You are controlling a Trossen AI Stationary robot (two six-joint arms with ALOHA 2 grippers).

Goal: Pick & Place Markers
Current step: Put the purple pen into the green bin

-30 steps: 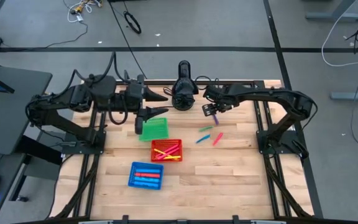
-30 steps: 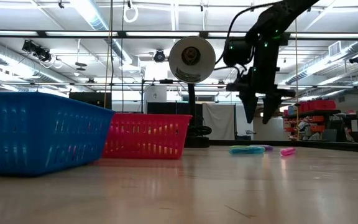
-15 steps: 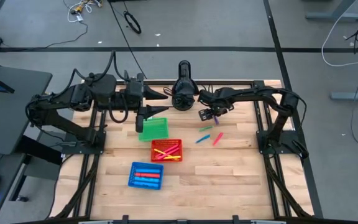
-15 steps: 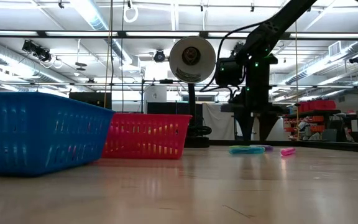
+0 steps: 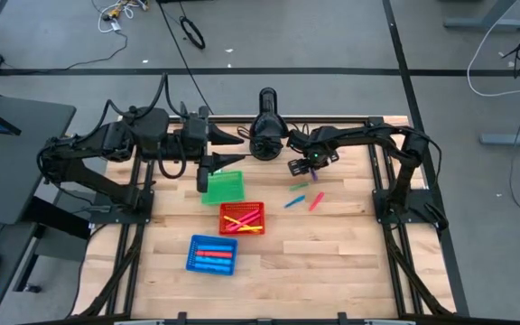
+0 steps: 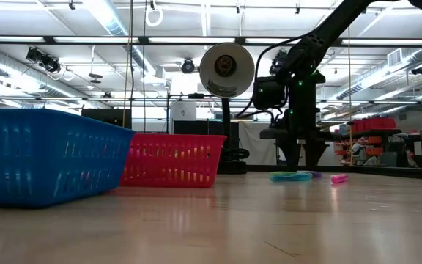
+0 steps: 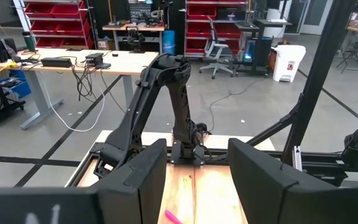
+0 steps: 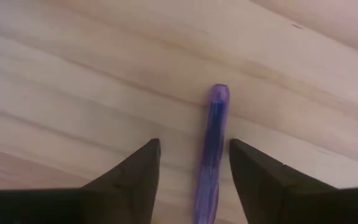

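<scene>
In the right wrist view a purple marker (image 8: 213,155) lies flat on the wood between the two fingers of my open right gripper (image 8: 194,144). The fingers stand on either side of it, and I cannot tell whether they touch it. In the low view this gripper (image 6: 301,163) points down and reaches the table at its far side (image 5: 303,168). Green (image 5: 298,187), blue (image 5: 294,201) and pink (image 5: 315,200) markers lie loose nearby. My left gripper (image 5: 228,162) is open and hovers over the green basket (image 5: 224,187).
A red basket (image 5: 242,218) holds yellow and red markers, and a blue basket (image 5: 212,255) nearer the near edge holds red and blue ones. A black desk lamp (image 5: 267,135) sits at the far edge, close to my right gripper. Bare wood lies right of the baskets.
My right gripper has come down from well above the table until its fingertips are at the surface, shifting slightly toward the table's left. It has stayed open. The loose markers and the baskets have not moved.
</scene>
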